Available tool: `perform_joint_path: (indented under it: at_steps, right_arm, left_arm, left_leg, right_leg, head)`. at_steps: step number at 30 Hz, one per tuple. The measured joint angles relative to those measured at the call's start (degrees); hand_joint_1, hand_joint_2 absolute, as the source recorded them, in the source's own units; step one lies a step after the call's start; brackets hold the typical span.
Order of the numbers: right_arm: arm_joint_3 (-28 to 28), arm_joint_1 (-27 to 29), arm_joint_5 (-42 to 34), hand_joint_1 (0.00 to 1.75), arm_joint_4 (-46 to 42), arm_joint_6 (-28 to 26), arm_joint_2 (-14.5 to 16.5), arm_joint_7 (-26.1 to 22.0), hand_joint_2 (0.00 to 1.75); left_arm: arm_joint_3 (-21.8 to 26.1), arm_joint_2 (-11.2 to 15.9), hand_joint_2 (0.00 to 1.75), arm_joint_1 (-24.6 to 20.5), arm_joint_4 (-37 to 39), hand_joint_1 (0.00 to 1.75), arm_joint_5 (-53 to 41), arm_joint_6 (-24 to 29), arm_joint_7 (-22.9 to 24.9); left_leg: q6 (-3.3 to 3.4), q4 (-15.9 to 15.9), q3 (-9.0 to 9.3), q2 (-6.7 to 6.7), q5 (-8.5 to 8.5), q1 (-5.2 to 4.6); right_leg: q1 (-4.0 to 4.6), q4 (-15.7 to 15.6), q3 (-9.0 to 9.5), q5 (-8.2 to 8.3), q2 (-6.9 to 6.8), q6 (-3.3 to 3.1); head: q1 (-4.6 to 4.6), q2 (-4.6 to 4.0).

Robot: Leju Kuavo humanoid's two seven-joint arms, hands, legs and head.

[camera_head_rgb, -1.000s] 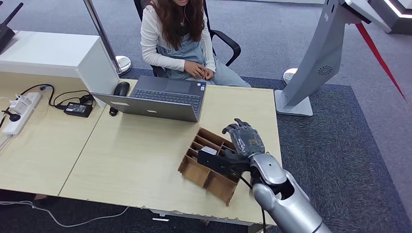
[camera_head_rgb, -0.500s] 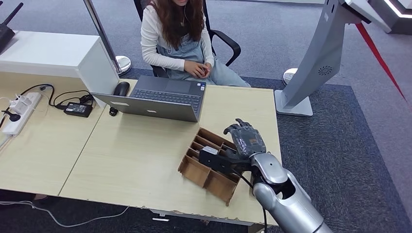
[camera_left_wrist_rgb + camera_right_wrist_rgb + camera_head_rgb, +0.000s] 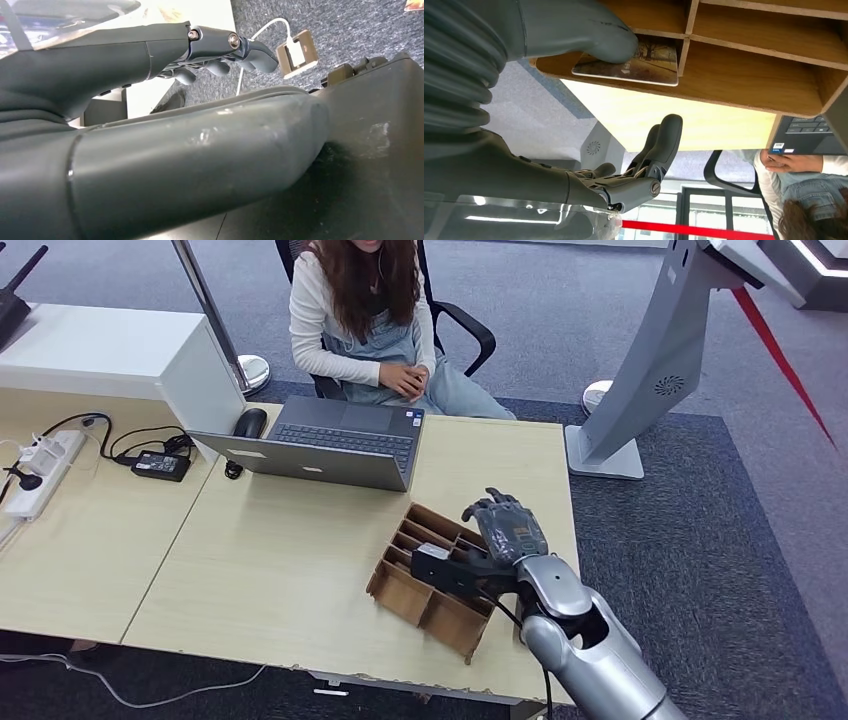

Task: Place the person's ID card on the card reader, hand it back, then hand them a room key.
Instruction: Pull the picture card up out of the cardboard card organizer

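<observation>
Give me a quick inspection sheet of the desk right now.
Surface: light wood table.
Job's things: wooden divider box near the front right edge; picture card at a compartment's edge.
Clutter: open laptop, mouse.
Hands: right hand over the box, thumb touching the card, fingers spread; left hand hangs, holding nothing.
Cables: power strip, adapter, cords.
Surroundings: seated person, grey kiosk.
</observation>
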Motion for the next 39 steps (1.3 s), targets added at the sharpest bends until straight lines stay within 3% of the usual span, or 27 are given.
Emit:
perform_joint_path:
  at_steps: [7, 12, 17, 25, 33, 39]
  right_arm:
    - [0.0, -0.22, 0.39, 0.84, 0.32, 1.21, -0.05, 0.7, 1.75]
    - [-0.01, -0.24, 0.72, 1.17, 0.29, 1.79, -0.09, 2.1, 1.75]
    - [-0.3, 0.72, 1.18, 1.44, -1.29, 3.16, -0.92, 5.67, 1.75]
    - [-3.44, 7.02, 0.64, 1.68, -8.85, 3.64, -4.87, 10.21, 1.75]
    - [-7.77, 13.98, -1.21, 1.65, -16.23, 0.94, -9.5, 13.52, 1.75]
    - [-10.62, 18.11, -3.0, 1.64, -20.46, -1.44, -12.64, 14.04, 1.75]
  left_arm:
    - [0.36, -0.02, 0.0, 0.01, 0.0, 0.0, 0.28, -0.14, 0.17]
    - [1.54, 0.0, 0.0, 0.34, 0.0, 0.0, 4.28, -0.86, 1.2]
    - [6.54, 0.53, 0.0, 2.09, 0.02, 0.0, 14.44, 0.51, 2.55]
    - [19.35, 3.17, 0.0, 4.01, -0.36, 0.0, 31.23, 2.67, 0.04]
    - [35.24, 7.46, 0.0, 7.07, -0.95, 0.0, 50.24, 2.29, -2.03]
    - [48.53, 10.87, 0.0, 9.22, -1.37, 0.0, 65.88, 3.21, -0.66]
  left_leg:
    - [0.0, 0.0, 0.0, 0.0, 0.0, 0.0]
    - [0.0, 0.0, 0.0, 0.0, 0.0, 0.0]
    - [0.01, 0.0, 0.01, -0.02, -0.01, 0.0]
    - [0.07, -0.03, 0.2, -0.08, -0.08, -0.11]
    - [0.12, -0.02, 0.27, -0.03, -0.11, -0.18]
    - [0.14, -0.02, 0.27, 0.0, -0.13, -0.17]
  right_leg:
    - [0.0, 0.0, 0.0, 0.0, 0.0, 0.0]
    - [0.0, 0.0, 0.0, 0.0, 0.0, 0.0]
    - [0.0, 0.0, 0.01, -0.02, -0.01, 0.01]
    - [0.02, -0.02, 0.24, -0.11, -0.1, 0.03]
    - [0.0, -0.05, 0.25, -0.11, -0.1, 0.05]
    - [0.0, -0.08, 0.22, -0.12, -0.05, 0.06]
  head:
    - [0.0, 0.0]
    - [0.0, 0.0]
    - [0.0, 0.0]
    - [-0.01, 0.0]
    - [0.02, 0.0]
    - [0.02, 0.0]
